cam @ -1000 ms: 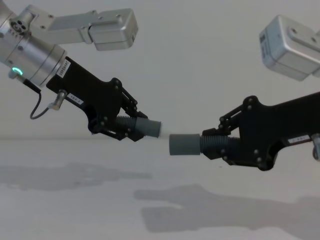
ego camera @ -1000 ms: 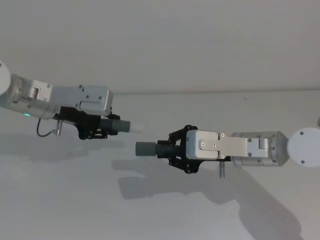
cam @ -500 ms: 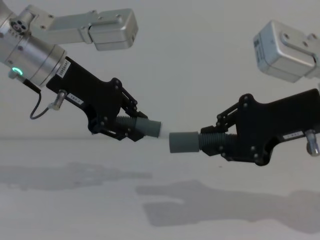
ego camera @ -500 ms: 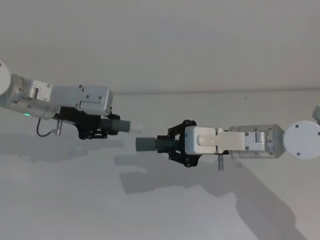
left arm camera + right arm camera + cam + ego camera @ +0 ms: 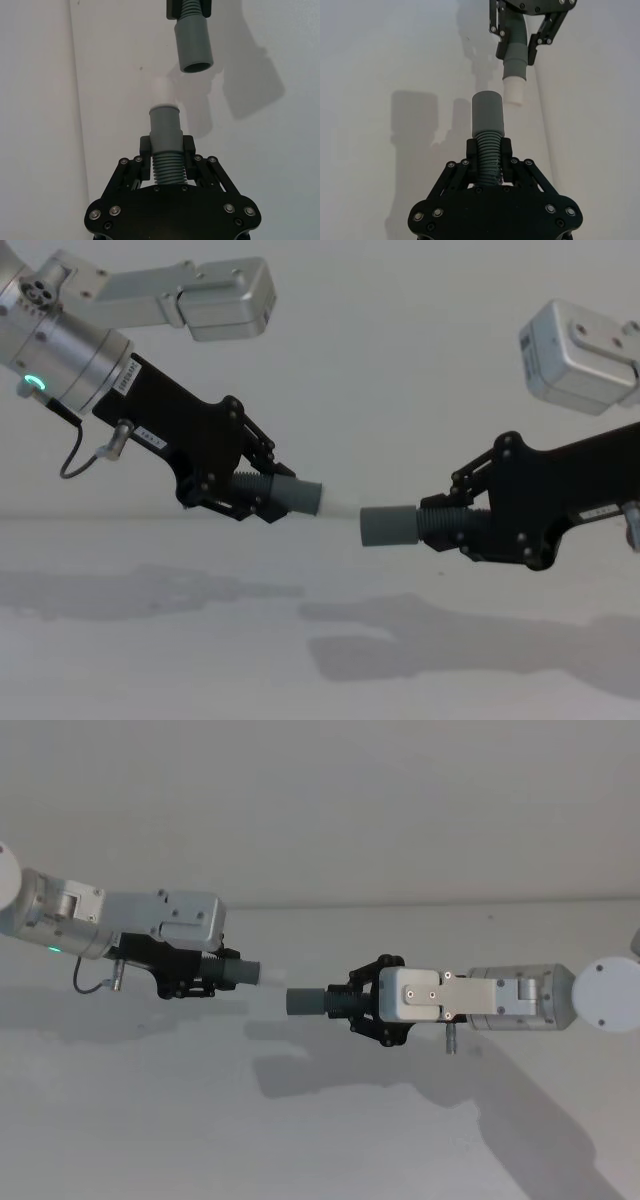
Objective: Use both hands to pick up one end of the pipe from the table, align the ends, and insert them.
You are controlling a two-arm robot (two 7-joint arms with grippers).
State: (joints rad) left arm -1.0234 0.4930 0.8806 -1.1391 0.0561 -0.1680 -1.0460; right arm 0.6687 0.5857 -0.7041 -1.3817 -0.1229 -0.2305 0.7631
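Head view: two grippers' jaws each clamp one of two pipe pieces, left gripper [image 5: 212, 976], right gripper [image 5: 345, 1004].

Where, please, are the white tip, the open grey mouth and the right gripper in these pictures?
white tip [image 5: 514, 93]: right wrist view, on the tip's side wall.
open grey mouth [image 5: 196, 66]: left wrist view, on the mouth's rim.
right gripper [image 5: 455, 523]: chest view, midway between its fingertips, at the ribbed section.
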